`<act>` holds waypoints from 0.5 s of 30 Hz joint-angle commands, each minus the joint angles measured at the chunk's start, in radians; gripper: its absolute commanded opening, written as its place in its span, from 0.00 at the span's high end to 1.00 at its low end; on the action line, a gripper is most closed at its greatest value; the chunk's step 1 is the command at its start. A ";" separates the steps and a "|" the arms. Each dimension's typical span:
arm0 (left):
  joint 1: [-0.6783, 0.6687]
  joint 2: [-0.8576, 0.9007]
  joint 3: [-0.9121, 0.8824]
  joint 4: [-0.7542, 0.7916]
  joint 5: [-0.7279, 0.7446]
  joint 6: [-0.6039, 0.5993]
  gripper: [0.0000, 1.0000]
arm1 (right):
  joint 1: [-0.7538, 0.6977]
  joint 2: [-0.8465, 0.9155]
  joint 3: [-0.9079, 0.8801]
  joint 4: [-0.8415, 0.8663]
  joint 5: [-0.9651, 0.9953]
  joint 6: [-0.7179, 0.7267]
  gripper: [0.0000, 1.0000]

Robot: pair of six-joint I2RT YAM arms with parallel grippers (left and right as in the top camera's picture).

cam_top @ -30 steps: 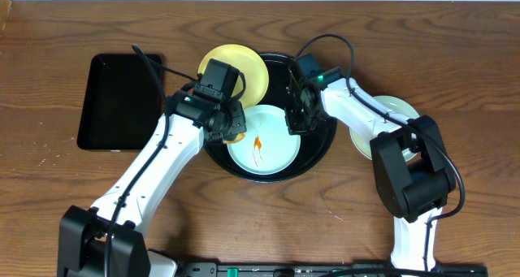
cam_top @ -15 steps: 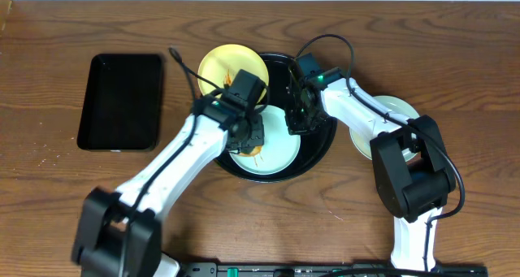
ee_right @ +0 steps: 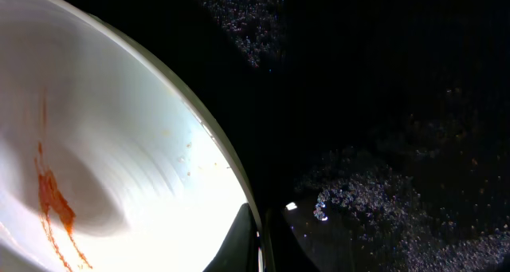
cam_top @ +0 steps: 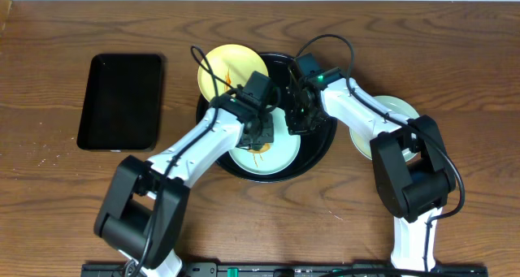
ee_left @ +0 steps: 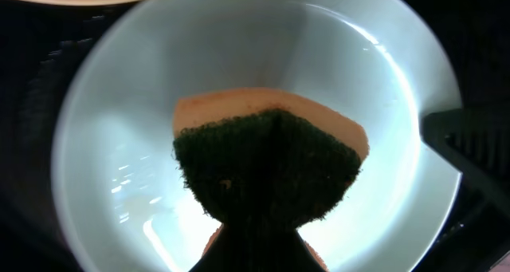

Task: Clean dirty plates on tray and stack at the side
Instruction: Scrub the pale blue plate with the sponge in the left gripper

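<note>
Overhead, your left gripper (cam_top: 262, 135) was closed on a sponge (cam_top: 258, 144) and held it just above the light blue plate (cam_top: 276, 157), which lay inside the round black tray (cam_top: 321, 143) at the middle of the table (cam_top: 65, 196). Your right gripper (cam_top: 297, 123) was shut on that same plate's right rim, its fingers pinching the edge. The pale yellow plate (cam_top: 227, 66) sat at the tray's upper left, partly overlapping the raised rim and just behind the left arm. A third plate (cam_top: 400, 106), pale in colour, rested on the table to the right of the tray, partly under your right arm. The rectangular black tray (cam_top: 122, 101) lay well apart at the left.

Your left wrist camera showed the sponge (ee_left: 271, 160), dark green scouring face up over an orange body, clamped between the fingers and hovering over the centre of the light blue plate (ee_left: 119, 144).

Your right wrist camera showed the closed fingertips (ee_right: 259, 242) meeting on the plate's rim, an orange-brown sauce smear (ee_right: 49, 188) on the plate's inner face, and the tray's black floor (ee_right: 382, 104) beside it.
</note>
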 commanded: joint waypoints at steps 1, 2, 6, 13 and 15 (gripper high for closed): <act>-0.029 0.051 0.007 0.006 -0.054 -0.006 0.93 | 0.001 0.042 -0.008 0.015 0.022 0.010 0.99; -0.037 0.067 0.007 0.006 -0.072 -0.021 0.92 | 0.001 0.042 -0.008 0.015 0.022 0.010 0.99; -0.050 0.117 0.007 0.002 -0.126 -0.091 0.92 | 0.001 0.042 -0.008 0.015 0.022 0.010 0.99; -0.048 0.127 0.008 -0.053 -0.047 -0.153 0.92 | 0.001 0.042 -0.008 0.015 0.022 0.010 0.99; -0.047 0.126 0.008 -0.055 0.053 -0.114 0.92 | 0.001 0.042 -0.008 0.015 0.022 0.010 0.99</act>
